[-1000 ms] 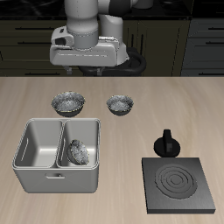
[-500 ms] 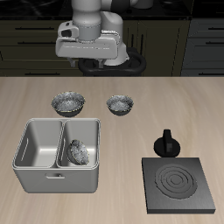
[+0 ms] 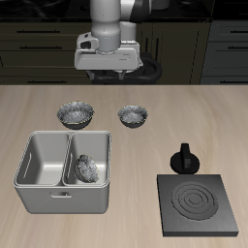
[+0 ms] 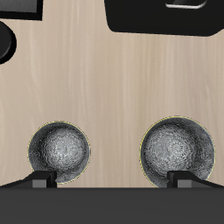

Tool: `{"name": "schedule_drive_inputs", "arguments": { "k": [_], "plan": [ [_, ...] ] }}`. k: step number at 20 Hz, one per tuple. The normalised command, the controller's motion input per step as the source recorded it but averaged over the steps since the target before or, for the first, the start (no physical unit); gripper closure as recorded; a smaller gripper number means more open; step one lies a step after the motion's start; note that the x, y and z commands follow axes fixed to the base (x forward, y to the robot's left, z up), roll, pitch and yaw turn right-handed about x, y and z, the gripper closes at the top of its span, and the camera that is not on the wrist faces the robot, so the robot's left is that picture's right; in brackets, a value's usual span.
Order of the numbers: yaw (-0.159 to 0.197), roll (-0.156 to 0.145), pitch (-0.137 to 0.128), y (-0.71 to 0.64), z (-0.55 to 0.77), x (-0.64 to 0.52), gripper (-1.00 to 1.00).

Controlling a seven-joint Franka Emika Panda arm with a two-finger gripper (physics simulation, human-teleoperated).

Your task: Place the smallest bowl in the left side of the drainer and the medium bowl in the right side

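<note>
Hovering high over the table's back edge: gripper (image 3: 108,76), claw spread wide, nothing between its fingertips (image 4: 182,180). Item one, smallest bowl (image 3: 85,168): lying tilted inside the drainer (image 3: 39,189), in the compartment nearer the black burner plate (image 3: 199,203). Item two, medium bowl (image 3: 134,116): upright on bare wood behind the drainer, well apart from the largest bowl (image 3: 76,115), which stands level with it. Item three, dark stove knob (image 3: 184,160): just behind the burner plate.

Speckled silvery-grey medium bowl (image 3: 134,116); pale grey drainer (image 3: 39,195); black stove (image 3: 200,205); light wood table (image 3: 174,107)
</note>
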Motion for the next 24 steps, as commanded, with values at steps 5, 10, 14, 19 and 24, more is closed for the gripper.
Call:
{"name": "schedule_drive_inputs", "arguments": {
  "k": [5, 10, 14, 19, 24],
  "plan": [
    [0.019, 0.039, -0.022, 0.32, -0.22, -0.24, -1.0],
    [0.005, -0.021, -0.026, 0.05, -0.22, -0.02, -1.0],
    [-0.019, -0.037, 0.007, -0.06, -0.3, 0.11, -1.0],
    [-0.002, -0.013, 0.025, 0.02, -0.33, 0.07, -1.0],
    [-0.004, 0.008, 0.019, 0.07, -0.32, -0.04, -1.0]
  ]
}}
